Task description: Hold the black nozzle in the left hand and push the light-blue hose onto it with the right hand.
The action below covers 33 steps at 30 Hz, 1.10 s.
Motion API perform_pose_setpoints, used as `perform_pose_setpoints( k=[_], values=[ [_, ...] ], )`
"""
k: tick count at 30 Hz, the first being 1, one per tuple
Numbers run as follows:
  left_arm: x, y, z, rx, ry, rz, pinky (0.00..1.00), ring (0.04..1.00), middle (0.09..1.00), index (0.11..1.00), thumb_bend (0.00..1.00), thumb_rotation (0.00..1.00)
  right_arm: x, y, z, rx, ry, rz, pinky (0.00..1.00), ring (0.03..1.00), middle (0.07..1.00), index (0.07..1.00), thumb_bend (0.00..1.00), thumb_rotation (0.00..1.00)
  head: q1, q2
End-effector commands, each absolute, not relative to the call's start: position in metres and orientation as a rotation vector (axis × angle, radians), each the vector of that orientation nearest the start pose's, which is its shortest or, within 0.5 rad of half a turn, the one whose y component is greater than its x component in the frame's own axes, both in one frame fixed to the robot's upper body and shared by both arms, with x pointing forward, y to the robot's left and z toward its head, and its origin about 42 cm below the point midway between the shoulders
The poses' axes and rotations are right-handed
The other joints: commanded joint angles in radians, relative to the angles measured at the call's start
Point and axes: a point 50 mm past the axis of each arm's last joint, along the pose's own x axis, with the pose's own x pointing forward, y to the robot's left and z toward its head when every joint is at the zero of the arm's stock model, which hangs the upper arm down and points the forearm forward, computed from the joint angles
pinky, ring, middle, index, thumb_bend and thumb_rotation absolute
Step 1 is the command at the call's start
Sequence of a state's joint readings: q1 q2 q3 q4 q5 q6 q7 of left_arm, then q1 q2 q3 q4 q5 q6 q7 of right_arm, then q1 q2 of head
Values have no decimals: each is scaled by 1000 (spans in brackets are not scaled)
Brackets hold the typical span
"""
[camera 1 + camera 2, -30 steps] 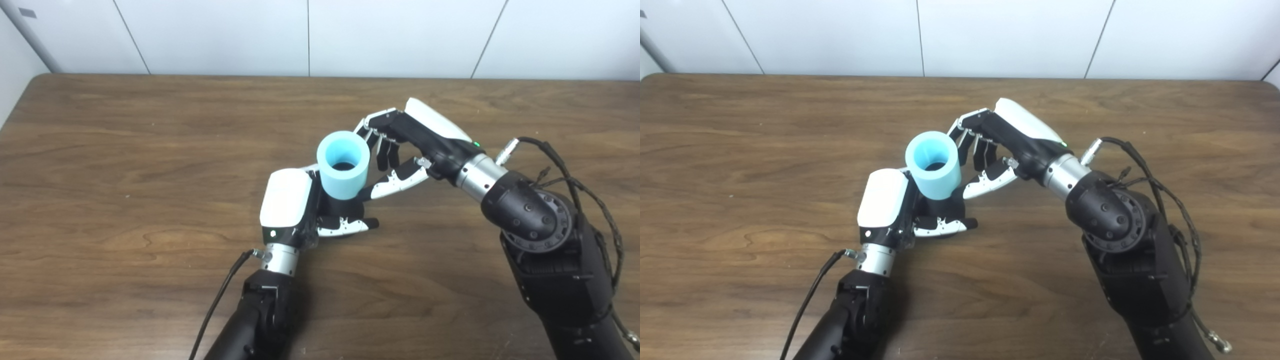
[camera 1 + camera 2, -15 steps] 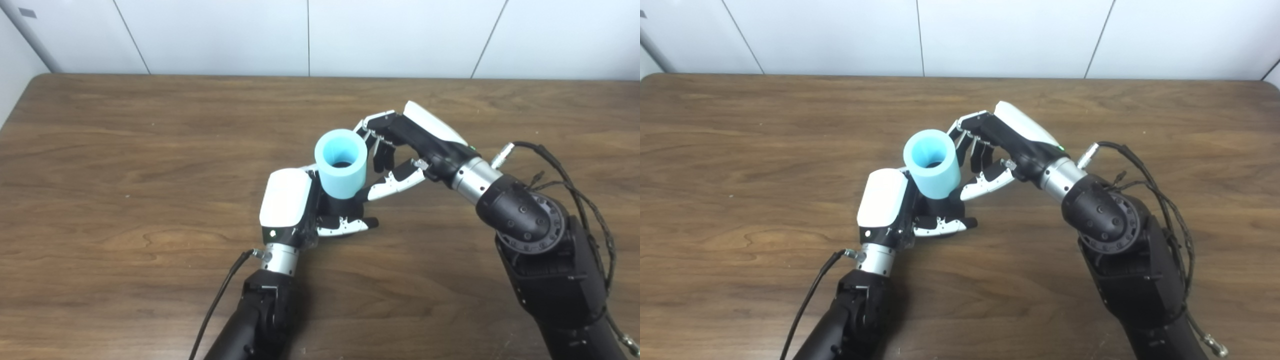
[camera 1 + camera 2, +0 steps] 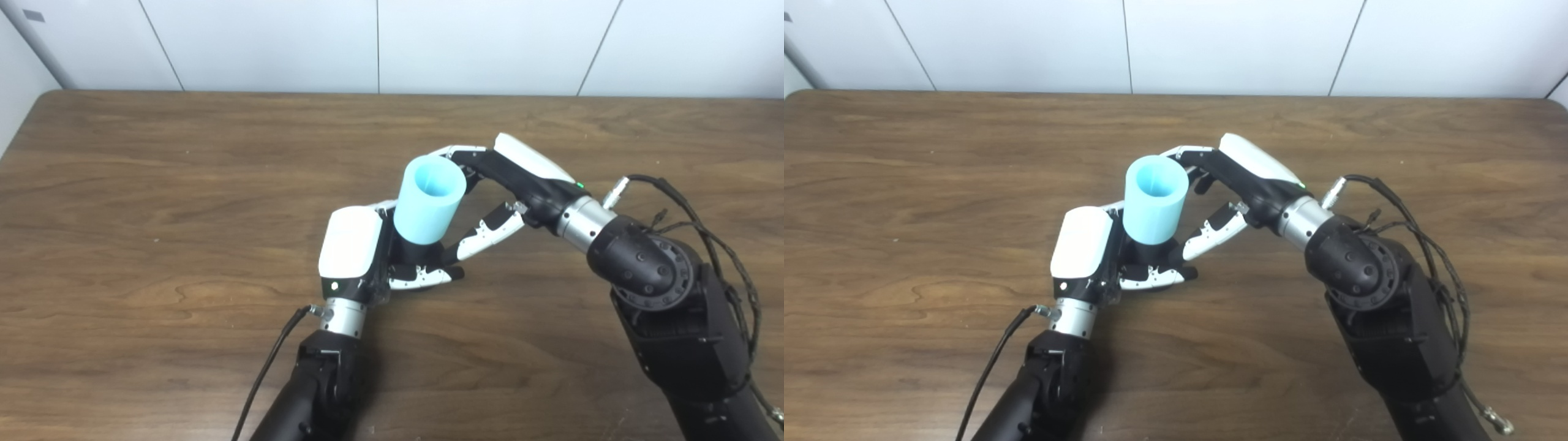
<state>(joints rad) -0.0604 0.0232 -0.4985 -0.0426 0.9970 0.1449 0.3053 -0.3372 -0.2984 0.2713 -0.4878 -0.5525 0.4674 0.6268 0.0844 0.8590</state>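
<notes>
The left robot hand (image 3: pixel 367 251) is clamping the black nozzle (image 3: pixel 418 252); the right robot hand (image 3: pixel 499 184) is opening around the light, squashy-looking light-blue hose (image 3: pixel 427 201).

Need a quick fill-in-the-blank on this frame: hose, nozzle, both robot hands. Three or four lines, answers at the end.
1. The light-blue hose sits on top of the ____ nozzle.
2. That nozzle is held by the ____ robot hand.
3. The right robot hand has its fingers against the ____.
4. Both arms work above a ____ table.

Missing words: black; left; hose; wooden
</notes>
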Motion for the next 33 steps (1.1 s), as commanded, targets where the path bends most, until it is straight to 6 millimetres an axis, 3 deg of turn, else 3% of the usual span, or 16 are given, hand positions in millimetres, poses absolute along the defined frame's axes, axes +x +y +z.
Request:
perform_pose_setpoints(
  k=[1,5,8,14,16,23,25,28,33],
  values=[
    [264,85,109,991,-313,-119,429,481,445,500,525,0,322,-184,289,-922,-247,534,740,819,844,832,1000,226,1,1],
    [264,86,109,997,-312,-118,432,480,444,498,525,0,323,-185,294,-986,-263,529,827,907,878,828,1000,336,1,1],
    [264,86,109,998,-312,-116,430,477,441,499,525,0,324,-187,301,-1057,-294,518,828,937,899,830,1000,393,2,0],
    [264,86,109,993,-307,-121,432,483,453,496,525,0,315,-198,317,-1020,-366,479,927,995,945,886,1000,408,2,0],
    [264,87,109,994,-308,-122,436,483,449,497,525,0,310,-203,320,-1007,-413,458,944,995,948,914,1000,465,2,0],
    [265,88,108,994,-309,-124,430,479,447,498,525,0,298,-211,324,-904,-506,396,874,955,941,928,704,629,4,-1],
    [265,89,109,994,-309,-124,430,481,450,497,525,0,292,-211,321,-905,-557,393,873,947,933,920,667,644,5,-3],
    [265,89,109,992,-308,-123,427,485,456,495,525,0,281,-211,317,-924,-612,414,951,965,942,923,621,704,8,-3],
    [265,90,109,991,-305,-125,427,492,457,495,525,0,263,-206,311,-987,-704,431,965,967,949,917,577,788,7,-7]
  ],
)
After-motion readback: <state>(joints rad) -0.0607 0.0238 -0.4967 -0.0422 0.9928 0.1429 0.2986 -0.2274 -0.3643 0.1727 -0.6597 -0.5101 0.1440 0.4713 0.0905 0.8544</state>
